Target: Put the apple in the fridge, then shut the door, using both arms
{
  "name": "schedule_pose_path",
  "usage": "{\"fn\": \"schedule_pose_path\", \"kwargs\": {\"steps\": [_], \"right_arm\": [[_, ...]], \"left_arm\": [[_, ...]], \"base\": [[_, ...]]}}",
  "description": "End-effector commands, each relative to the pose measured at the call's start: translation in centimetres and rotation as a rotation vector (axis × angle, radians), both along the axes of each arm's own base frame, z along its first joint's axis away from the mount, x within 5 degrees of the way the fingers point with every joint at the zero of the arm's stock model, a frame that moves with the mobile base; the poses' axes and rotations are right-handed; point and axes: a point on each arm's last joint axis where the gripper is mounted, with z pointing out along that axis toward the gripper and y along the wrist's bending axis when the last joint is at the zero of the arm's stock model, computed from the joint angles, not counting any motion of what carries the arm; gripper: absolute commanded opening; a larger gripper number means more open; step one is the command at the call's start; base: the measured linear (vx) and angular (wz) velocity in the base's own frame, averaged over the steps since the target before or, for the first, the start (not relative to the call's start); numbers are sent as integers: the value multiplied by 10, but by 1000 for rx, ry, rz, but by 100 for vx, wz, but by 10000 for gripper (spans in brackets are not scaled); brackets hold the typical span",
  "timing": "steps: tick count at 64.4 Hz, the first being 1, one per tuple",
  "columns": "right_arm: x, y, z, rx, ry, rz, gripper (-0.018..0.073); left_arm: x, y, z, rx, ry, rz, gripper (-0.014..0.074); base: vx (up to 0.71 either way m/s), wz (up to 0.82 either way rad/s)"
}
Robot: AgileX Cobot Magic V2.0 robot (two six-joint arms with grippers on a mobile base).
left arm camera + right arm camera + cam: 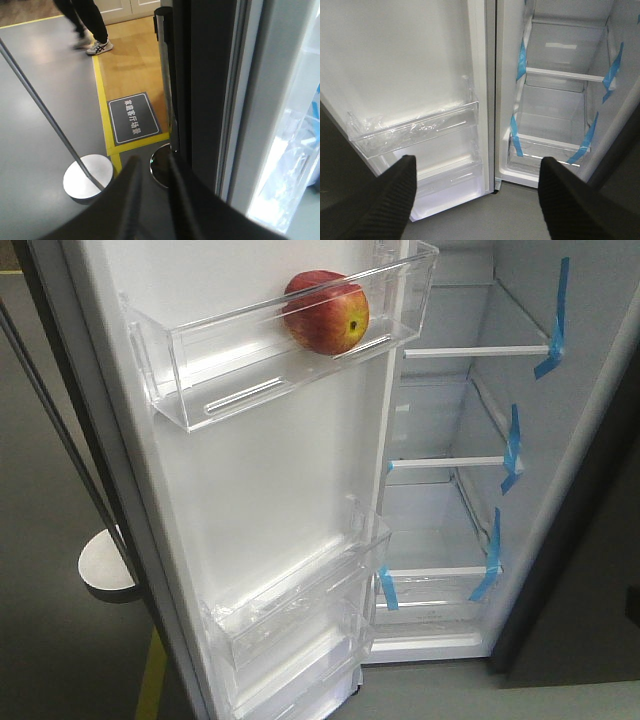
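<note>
Grey floor (50, 660). Round red-yellow apple (325, 312) in clear plastic door bin (205, 390), dimple facing right, axis horiz. L gripper (152, 161) jaws slightly parted, empty; R gripper (477, 164) jaws wide.

A dark grey rectangular floor sign (133, 117), just beyond the left end effector (151, 160), bears white Chinese characters, seemingly "家庭客厅场景".
</note>
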Motion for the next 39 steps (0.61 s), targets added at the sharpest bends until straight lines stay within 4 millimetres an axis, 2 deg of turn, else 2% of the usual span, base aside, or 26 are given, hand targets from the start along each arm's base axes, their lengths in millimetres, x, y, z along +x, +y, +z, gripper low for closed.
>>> {"fn": "schedule_pose_path", "kwargs": {"steps": [1, 8, 16, 30, 39], "right_arm": [[3, 0, 12, 15, -79, -8, 490], [3, 0, 12, 15, -79, -8, 490], [3, 0, 12, 15, -79, -8, 490], [3, 0, 12, 15, -79, -8, 490], [3, 0, 12, 15, -79, -8, 490]], "left_arm": [[1, -1, 16, 6, -95, -16, 337], [2, -1, 17, 4, -101, -16, 510], [2, -1, 16, 5, -98, -16, 604], [2, -1, 17, -77, -99, 17, 587], [6, 4, 29, -95, -230, 71, 557]], "base": [[0, 0], [0, 0], [0, 0], [0, 0], [0, 0]]}}
